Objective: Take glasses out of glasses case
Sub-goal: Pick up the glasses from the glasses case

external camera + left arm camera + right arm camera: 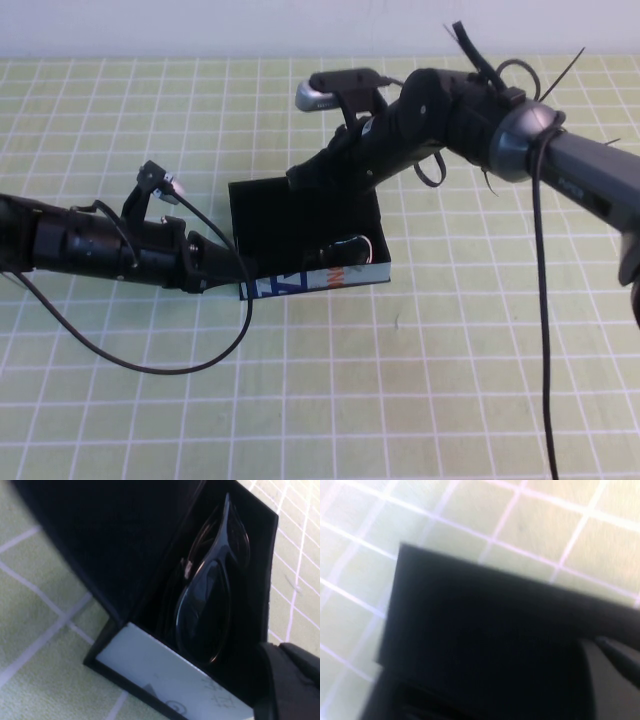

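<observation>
Glasses [205,605] glossy black in open glasses case [300,283], left gripper [232,268] and right gripper [300,178] beside.

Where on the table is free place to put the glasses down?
Bare table lies on the robot's side of the glasses case, and beyond its right end. Crowded: left gripper at the case's left end, right gripper over its open lid; glasses inside.

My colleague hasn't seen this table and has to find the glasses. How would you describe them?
On the green checked table, look for the open black case in the middle, between the left gripper at its front corner and the right gripper at its lid. The glasses lie inside, behind the pale blue front: glossy black frames with dark lenses.
</observation>
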You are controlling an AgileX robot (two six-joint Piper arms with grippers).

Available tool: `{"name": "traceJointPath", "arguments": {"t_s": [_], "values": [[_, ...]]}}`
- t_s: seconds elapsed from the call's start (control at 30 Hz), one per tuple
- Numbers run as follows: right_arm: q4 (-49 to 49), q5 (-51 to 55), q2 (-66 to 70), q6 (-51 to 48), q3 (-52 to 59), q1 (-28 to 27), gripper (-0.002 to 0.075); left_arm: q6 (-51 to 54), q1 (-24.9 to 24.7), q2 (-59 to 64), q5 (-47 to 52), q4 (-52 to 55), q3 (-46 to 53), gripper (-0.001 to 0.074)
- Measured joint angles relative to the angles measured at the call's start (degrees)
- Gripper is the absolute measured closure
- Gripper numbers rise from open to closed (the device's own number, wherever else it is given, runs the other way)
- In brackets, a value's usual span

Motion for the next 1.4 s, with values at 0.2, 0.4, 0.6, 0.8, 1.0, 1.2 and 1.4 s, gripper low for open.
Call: {"name": "traceJointPath", "arguments": {"t_s": [0.2, 0.4, 0.6, 0.8, 1.0, 1.2, 1.4], "values": [[0.1, 1.9, 3.5, 0.0, -1.1, -0.7, 0.0742, 0.0, 0.0, 0.0, 0.0, 0.0, 0.0, 0.0739], [0.3, 2.6, 3.6, 0.0, -1.6, -0.9, 0.0742, 0.0, 0.0, 0.0, 0.0, 0.1, 0.0, 0.0739], [-0.1, 7.9, 3.5, -0.8, -4.2, -1.1, 0.0742, 0.0, 0.0, 0.0, 0.1, 0.2, 0.0, 0.0739], [-0.1, 16.3, 2.7, -3.2, -9.4, -1.1, 0.0742, -1.2, 0.0, -0.6, 1.0, 2.4, -1.4, 0.0739], [-0.2, 23.9, 2.6, -8.0, -11.3, -1.1, 0.0742, -3.3, 0.0, -2.9, 1.8, 1.9, -1.9, 0.0739], [1.0, 30.2, 2.5, -16.3, -11.7, -1.1, 0.0742, -5.7, 0.0, -3.1, 0.4, -0.5, -1.9, 0.0739], [1.3, 31.3, 0.8, -27.2, -11.7, 0.4, 0.0742, -8.4, 0.0, -3.1, -3.3, -1.3, -1.9, 0.0739]]}}
